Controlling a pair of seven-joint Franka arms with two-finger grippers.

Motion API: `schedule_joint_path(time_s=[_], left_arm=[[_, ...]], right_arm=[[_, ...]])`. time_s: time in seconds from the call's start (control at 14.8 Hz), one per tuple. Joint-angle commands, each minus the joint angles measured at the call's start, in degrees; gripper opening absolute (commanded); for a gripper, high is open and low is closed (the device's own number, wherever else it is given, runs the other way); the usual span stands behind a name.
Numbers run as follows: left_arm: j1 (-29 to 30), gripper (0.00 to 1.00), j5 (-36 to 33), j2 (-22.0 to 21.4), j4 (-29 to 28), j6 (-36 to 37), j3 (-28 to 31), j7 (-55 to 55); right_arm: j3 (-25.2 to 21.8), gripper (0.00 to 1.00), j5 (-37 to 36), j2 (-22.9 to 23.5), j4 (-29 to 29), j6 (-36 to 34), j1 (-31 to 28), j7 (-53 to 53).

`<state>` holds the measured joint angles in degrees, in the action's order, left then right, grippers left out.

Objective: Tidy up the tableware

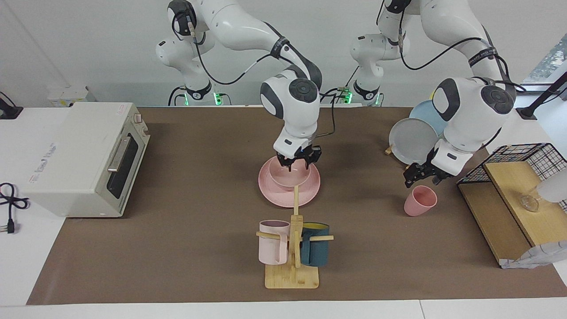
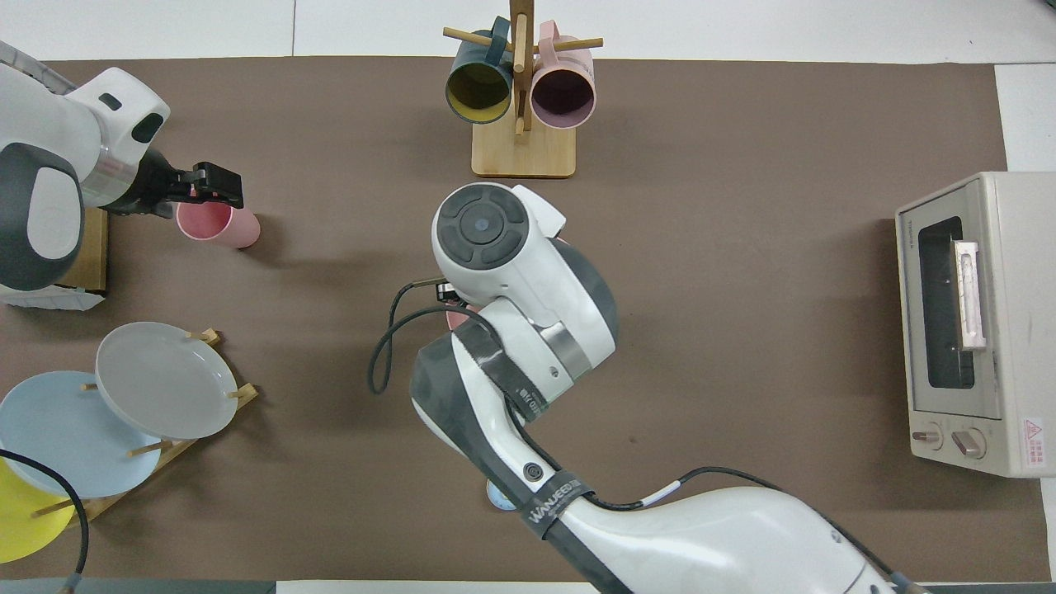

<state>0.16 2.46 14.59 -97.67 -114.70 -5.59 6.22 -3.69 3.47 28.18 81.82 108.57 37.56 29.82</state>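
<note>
The pink bowl (image 1: 290, 175) sits in the pink plate (image 1: 283, 195) at the middle of the table. My right gripper (image 1: 297, 165) is open just over the bowl. In the overhead view the right arm hides the bowl and all but a sliver of the plate (image 2: 455, 318). The pink cup (image 1: 420, 200) stands upright on the mat toward the left arm's end and also shows in the overhead view (image 2: 218, 223). My left gripper (image 1: 421, 178) hangs open just above the cup, apart from it, and also shows in the overhead view (image 2: 213, 186).
A wooden mug tree (image 1: 293, 248) with a pale pink mug (image 1: 272, 242) and a dark blue mug (image 1: 315, 244) stands farther from the robots than the plate. A rack of grey, blue and yellow plates (image 2: 165, 381), a wire-and-wood shelf (image 1: 514, 199) and a toaster oven (image 1: 84, 157) line the table's ends.
</note>
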Motion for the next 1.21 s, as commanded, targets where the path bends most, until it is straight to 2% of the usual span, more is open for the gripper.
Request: schedule_joint_path(time_s=[0.0, 0.13, 0.4, 0.67, 0.74, 0.81, 0.88, 1.15], left_arm=[[-0.78, 1.00, 0.27, 0.87, -1.39, -2.37, 0.49, 0.46], [-1.04, 0.97, 0.18, 2.02, -2.00, -4.91, 0.49, 0.46], [-1.04, 0.91, 0.09, 3.08, -4.37, -8.87, 0.58, 0.28], [-1.04, 0.85, 0.09, 3.34, -5.42, -9.84, 0.58, 0.28], [-1.04, 0.72, 0.09, 3.34, -5.60, -9.85, 0.58, 0.28], [-1.04, 0.43, 0.01, 3.34, -5.61, -9.85, 0.58, 0.28], [-1.04, 0.01, 0.01, 3.34, -5.61, -9.76, 0.58, 0.11], [-0.95, 0.00, -3.33, 3.34, -5.52, -10.20, 0.58, -0.86]], right_arm=[[0.43, 0.82, -0.04, -4.78, 1.05, -6.16, -6.07, -2.74], [0.44, 1.00, -0.13, -7.77, 2.02, -9.85, -11.43, -4.15], [0.52, 1.00, -0.13, -12.61, 2.03, -18.47, -21.28, -14.33], [0.43, 1.00, -0.13, -15.87, 2.11, -21.73, -27.44, -17.34], [0.43, 1.00, -0.13, -16.92, 2.20, -22.61, -28.94, -18.21], [0.43, 1.00, -0.22, -18.15, 2.20, -24.10, -30.17, -19.70], [0.35, 1.00, -0.48, -19.38, 2.20, -25.15, -31.22, -21.02], [0.43, 1.00, -3.38, -22.11, 2.20, -28.93, -34.30, -25.51]])
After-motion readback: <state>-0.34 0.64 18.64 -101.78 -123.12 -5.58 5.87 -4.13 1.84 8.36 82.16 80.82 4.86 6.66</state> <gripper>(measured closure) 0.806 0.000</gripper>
